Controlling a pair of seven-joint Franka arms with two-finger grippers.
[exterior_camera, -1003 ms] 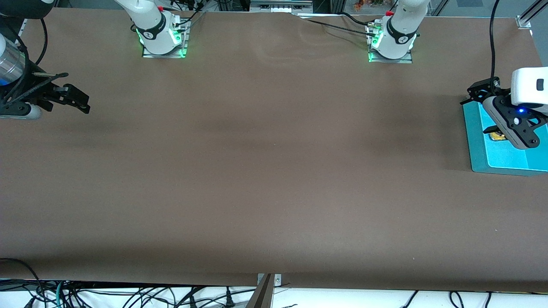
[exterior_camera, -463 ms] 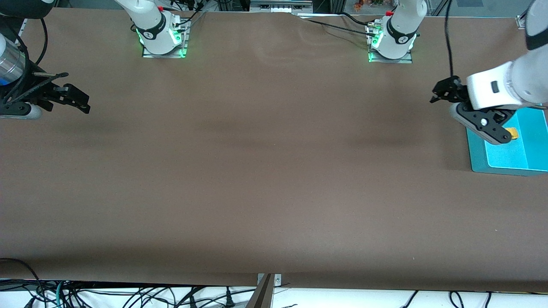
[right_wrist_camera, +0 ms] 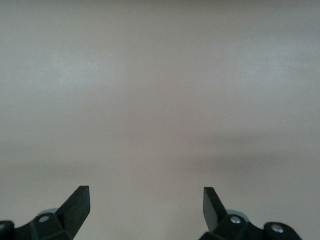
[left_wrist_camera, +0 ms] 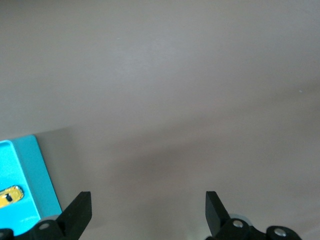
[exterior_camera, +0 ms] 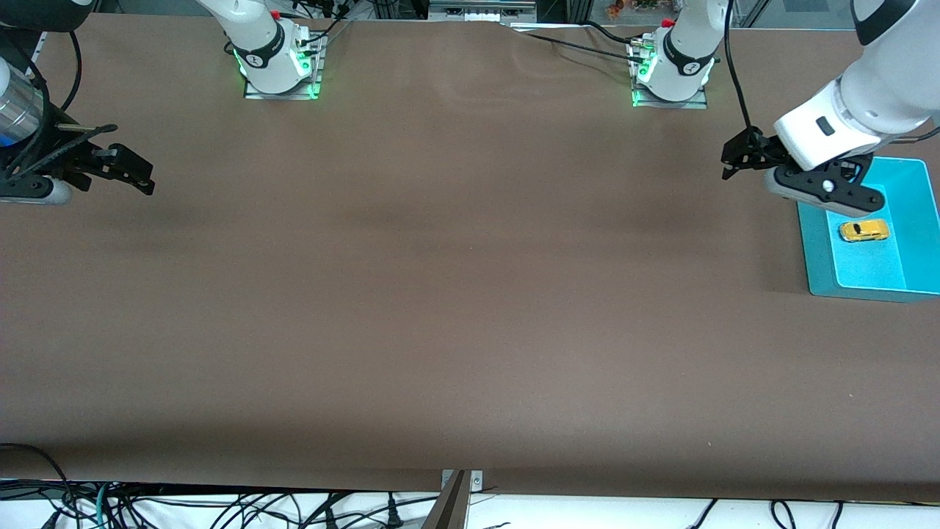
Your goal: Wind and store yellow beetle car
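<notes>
The yellow beetle car [exterior_camera: 863, 231] lies on its wheels in the teal tray [exterior_camera: 881, 285] at the left arm's end of the table. It also shows in the left wrist view [left_wrist_camera: 10, 196], with the tray's rim [left_wrist_camera: 35, 170] beside it. My left gripper [exterior_camera: 855, 195] is open and empty, up in the air over bare table beside the tray, clear of the car. In its own view the left gripper [left_wrist_camera: 147, 205] has its jaws wide apart over bare table. My right gripper [exterior_camera: 131, 173] is open and empty and waits at the right arm's end; its own view [right_wrist_camera: 145, 200] shows only table.
The brown table [exterior_camera: 455, 294] stretches between the two arms. Both arm bases [exterior_camera: 275, 62] stand along the edge farthest from the front camera. Cables hang below the table's near edge.
My left gripper was already open, high up by the tray; it has turned and pulled back toward the bases. The car stays in the tray. The right arm has not moved.
</notes>
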